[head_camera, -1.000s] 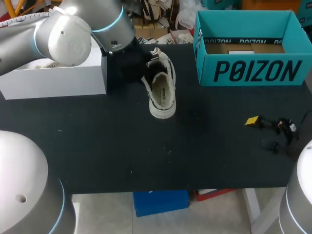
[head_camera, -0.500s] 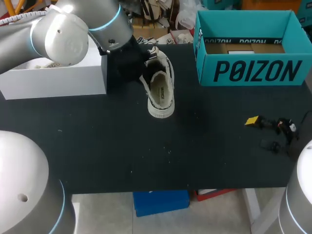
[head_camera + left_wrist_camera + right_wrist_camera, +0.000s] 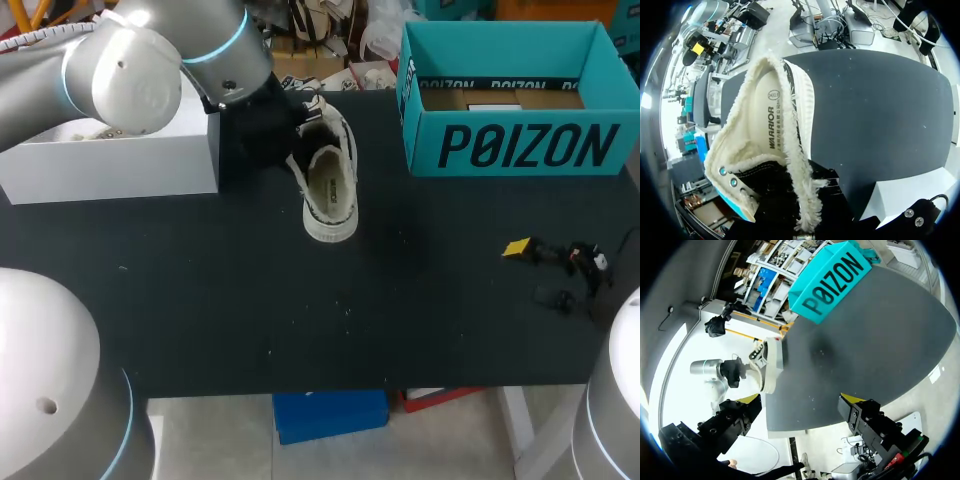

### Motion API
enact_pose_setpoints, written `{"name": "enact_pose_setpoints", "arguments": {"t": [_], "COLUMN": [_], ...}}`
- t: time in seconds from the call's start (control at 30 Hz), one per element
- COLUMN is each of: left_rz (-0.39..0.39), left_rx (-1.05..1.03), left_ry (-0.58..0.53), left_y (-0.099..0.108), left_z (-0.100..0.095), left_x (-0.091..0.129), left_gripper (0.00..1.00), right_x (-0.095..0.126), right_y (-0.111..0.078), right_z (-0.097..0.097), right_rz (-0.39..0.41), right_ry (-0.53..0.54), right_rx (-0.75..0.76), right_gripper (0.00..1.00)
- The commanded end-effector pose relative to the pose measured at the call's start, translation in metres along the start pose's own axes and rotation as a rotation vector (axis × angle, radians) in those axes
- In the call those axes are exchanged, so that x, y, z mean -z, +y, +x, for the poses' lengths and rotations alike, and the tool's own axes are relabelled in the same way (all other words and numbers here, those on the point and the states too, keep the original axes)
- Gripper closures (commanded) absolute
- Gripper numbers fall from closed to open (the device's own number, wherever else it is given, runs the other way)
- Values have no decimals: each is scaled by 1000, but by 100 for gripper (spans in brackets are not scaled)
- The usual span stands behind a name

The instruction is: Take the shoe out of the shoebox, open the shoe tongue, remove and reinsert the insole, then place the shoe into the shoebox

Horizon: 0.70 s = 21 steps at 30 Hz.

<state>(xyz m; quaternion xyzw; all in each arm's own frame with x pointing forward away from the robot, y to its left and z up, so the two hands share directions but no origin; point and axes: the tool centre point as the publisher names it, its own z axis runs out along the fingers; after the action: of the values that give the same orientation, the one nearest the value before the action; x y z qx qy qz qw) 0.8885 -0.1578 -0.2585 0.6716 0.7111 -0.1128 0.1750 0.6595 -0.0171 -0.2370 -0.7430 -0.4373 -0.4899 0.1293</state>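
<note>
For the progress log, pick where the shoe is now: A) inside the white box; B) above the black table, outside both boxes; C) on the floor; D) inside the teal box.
B: the shoe is held in my left gripper above the table between the white box and the teal box, inside neither.

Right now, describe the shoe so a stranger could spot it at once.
On the black table, a white box stands far left and a teal box far right. Between them hangs the shoe: cream with a fleecy lining and black trim, the one soft thing beside those boxes.
</note>
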Motion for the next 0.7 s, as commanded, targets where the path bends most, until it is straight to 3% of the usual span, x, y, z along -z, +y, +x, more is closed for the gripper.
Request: {"name": "enact_pose_setpoints", "arguments": {"t": [0.03, 0.17, 0.33, 0.7], "left_rz": [1, -24, -29, -132], "left_rx": [8, 165, 423, 858], "left_ry": [1, 14, 28, 2], "left_y": [3, 19, 54, 114], "left_z": [0, 3, 20, 97], "left_x": [5, 11, 14, 22], "left_gripper": [100, 100, 100, 100], "right_x": [2, 2, 2, 2], "right_y": [-1, -1, -1, -1], "right_z": [0, 0, 0, 0], "right_rz": [-2, -2, -2, -2], "right_ry": [1, 1, 1, 1], "right_rx": [-1, -1, -1, -1], "right_gripper": [0, 0, 0, 0]}}
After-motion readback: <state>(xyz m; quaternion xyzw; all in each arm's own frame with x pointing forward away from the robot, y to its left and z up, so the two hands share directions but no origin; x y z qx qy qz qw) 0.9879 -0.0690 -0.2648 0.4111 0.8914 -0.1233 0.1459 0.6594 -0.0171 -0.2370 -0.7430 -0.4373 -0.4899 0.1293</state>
